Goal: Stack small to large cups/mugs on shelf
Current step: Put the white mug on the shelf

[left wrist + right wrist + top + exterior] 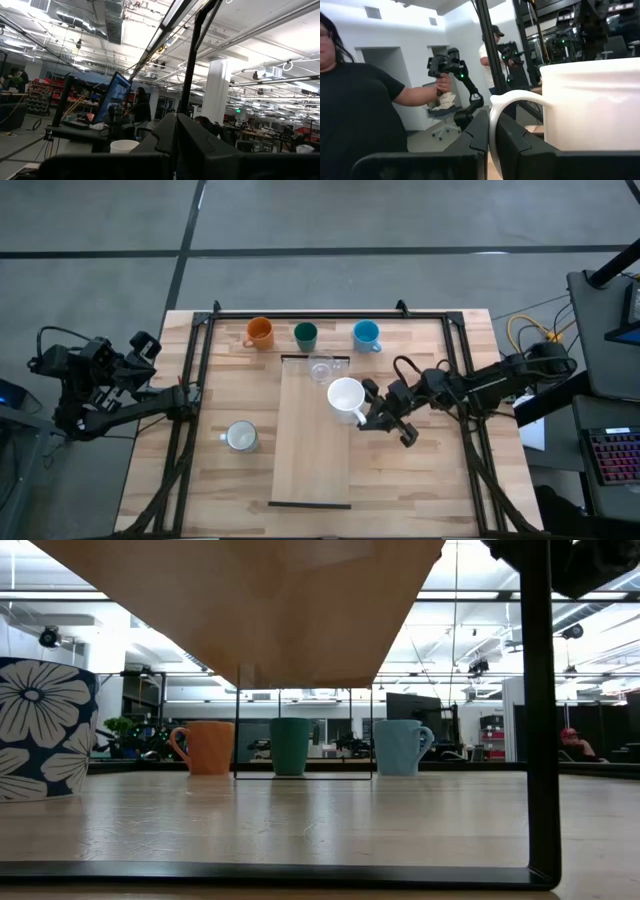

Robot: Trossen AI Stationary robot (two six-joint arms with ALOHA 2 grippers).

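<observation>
The pale wood shelf [312,450] runs near to far at the table's middle; the low view shows its underside [260,600], raised above the tabletop. A clear glass [321,368] stands on its far end. My right gripper [370,416] is shut on the white mug [346,395], over the shelf's right edge just nearer than the glass. The orange mug [259,333], dark green cup [305,335] and light blue mug [366,335] stand in a row on the tabletop behind the shelf. The dark blue flowered mug [241,437] stands on the tabletop left of the shelf. My left gripper [188,394] is shut and empty at the table's left edge. My right gripper pinches the white mug's handle loop [493,125] between its two fingers. The fingers come about level from the table's right. The mug is upright, its mouth up. Whether its base rests on the shelf, I cannot tell.
A black metal frame [195,370] borders the table, and the shelf's near leg stands close in the low view. Thin black legs [237,730] hold up the shelf. Beyond the table, a person [365,100] holds a handheld arm. The shelf's near part [310,480] is bare.
</observation>
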